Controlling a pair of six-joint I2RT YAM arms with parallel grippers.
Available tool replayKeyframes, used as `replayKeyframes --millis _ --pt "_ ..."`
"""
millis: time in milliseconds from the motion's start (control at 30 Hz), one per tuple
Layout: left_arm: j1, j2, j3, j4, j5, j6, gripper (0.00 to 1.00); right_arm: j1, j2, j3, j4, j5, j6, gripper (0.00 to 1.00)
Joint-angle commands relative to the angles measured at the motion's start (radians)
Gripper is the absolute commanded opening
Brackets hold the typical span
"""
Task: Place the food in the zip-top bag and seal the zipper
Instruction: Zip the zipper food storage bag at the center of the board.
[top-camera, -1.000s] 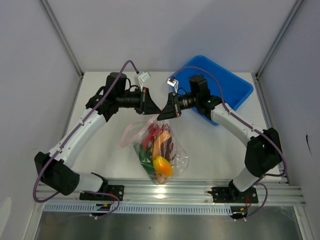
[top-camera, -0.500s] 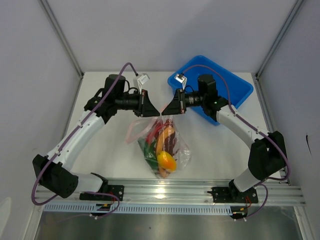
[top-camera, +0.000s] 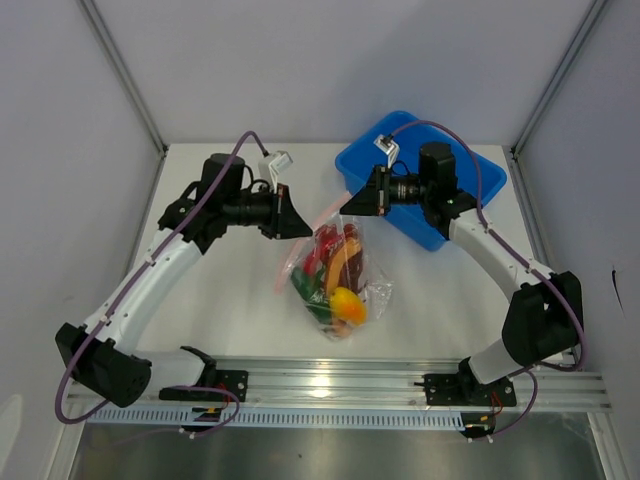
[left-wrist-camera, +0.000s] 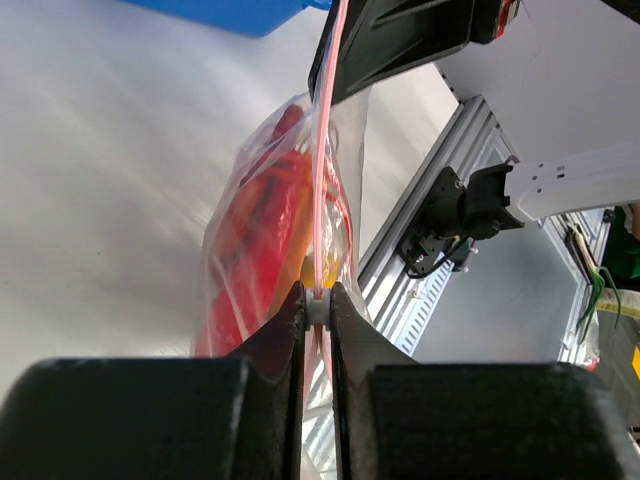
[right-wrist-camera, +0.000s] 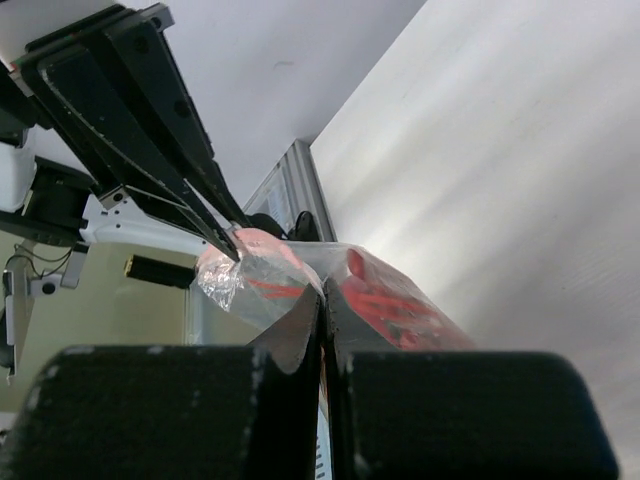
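The zip-top bag (top-camera: 340, 280) hangs near the middle of the table (top-camera: 220, 290), strung up by its top edge between the two claws. The food is inside it: a red chili (top-camera: 325, 245) toward the top, a green chili (top-camera: 308, 295) at 7 o'clock of that, and a yellow-orange fruit (top-camera: 348, 305) low in the bag at about 5 o'clock. From above I cannot tell whether the bag's bottom rests on the table or hangs just clear of it.

The zipper (top-camera: 332, 210) is pulled taut as a thin pink line along the bag's top, running from 8 o'clock to 2 o'clock in the overhead view. In the left wrist view the same strip (left-wrist-camera: 325, 150) runs straight up from the fingers to the opposite claw. Whether the strip is pressed closed along its length is not clear.

The left gripper (top-camera: 303, 230) sits partway along the zipper, its jaws nearly together and pinching the pink strip between the pads (left-wrist-camera: 296, 318). The right gripper (top-camera: 352, 204) holds the 2 o'clock end, jaws fully closed on the strip, with crinkled plastic (right-wrist-camera: 250, 280) bulging beyond its fingertips.

A blue bin (top-camera: 480, 180) stands at 2 o'clock of the bag, behind the right arm. A metal rail (top-camera: 340, 380) runs along the table's near edge at 6 o'clock.
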Motion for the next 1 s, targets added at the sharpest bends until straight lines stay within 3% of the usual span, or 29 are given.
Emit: replayKeyframes --millis 0,267,533,967 --pt "0.004 -0.063 0.017 -0.081 -0.022 -0.002 0.01 -0.049 -0.062 -0.009 0.020 0.089 -0.008 0.00" --pt "0.004 -0.110 0.016 -0.122 -0.065 -0.040 0.01 -0.075 -0.076 -0.027 0.012 0.106 0.003 0.00" --pt "0.004 -0.179 0.025 -0.230 -0.243 -0.049 0.00 -0.100 -0.096 -0.049 0.017 0.123 0.014 0.00" --pt "0.004 -0.279 0.028 -0.421 -0.394 -0.092 0.01 -0.106 -0.073 -0.029 0.025 0.127 0.023 0.00"
